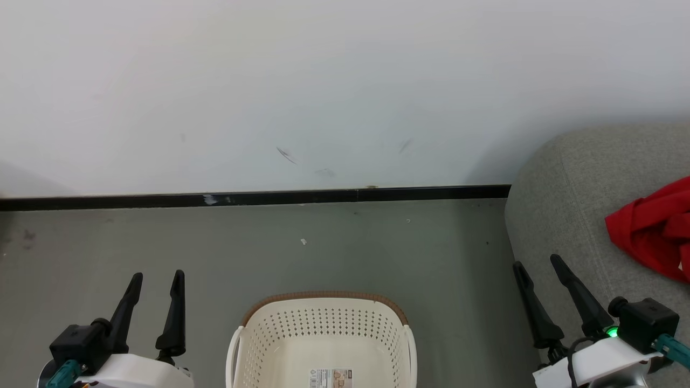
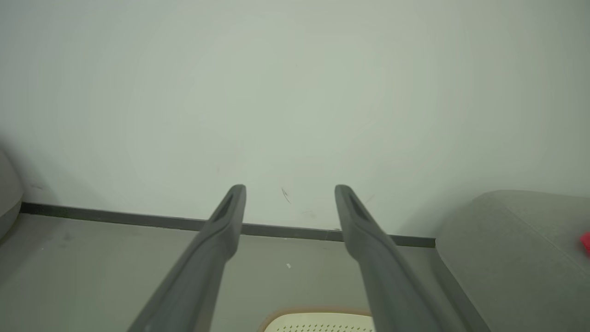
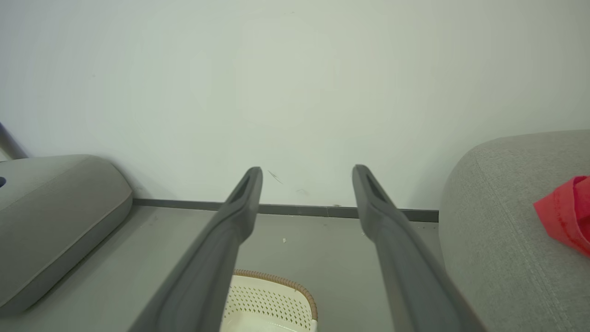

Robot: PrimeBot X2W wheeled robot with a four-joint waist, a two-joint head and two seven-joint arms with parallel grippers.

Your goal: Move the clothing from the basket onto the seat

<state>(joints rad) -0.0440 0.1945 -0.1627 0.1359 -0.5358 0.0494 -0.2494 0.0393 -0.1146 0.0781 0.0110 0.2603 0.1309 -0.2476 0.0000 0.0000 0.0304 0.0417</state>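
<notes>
With the clothing (image 1: 655,231) lying on the seat (image 1: 566,215) right of the basket (image 1: 323,297) (its visible floor bare), the left gripper (image 1: 157,275) and right gripper (image 1: 536,260) flank the basket, spread and empty, so best just hold both clear.

The basket (image 1: 323,326) is cream-white, with rows of small holes and a brown woven rim. Right of the basket, the seat (image 1: 566,215) is plain grey and the clothing (image 1: 655,231) on it is bright red.
</notes>
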